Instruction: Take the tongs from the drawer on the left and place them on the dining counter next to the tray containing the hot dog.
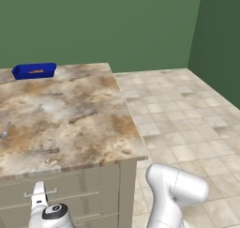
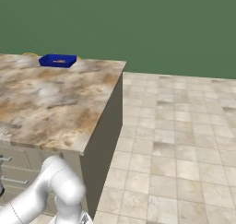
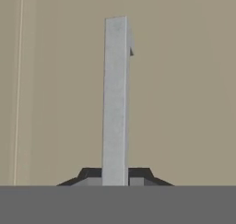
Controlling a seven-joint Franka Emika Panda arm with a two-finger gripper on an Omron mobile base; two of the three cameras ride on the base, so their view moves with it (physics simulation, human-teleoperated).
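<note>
The drawer fills the hand view as a flat beige front, and its silver bar handle runs up the middle, between the two dark fingertips of the gripper. The jaws are closed tight on that handle, one tip on each side of the bar. In the left base view the white hand sits low against the uppermost drawer front under the dining counter (the handle there is only partly visible beside the hand). The marbled stone top spreads above it. At its far edge lies the blue tray, well apart from the gripper, with the orange-brown hot dog inside. The tongs cannot be made out.
</note>
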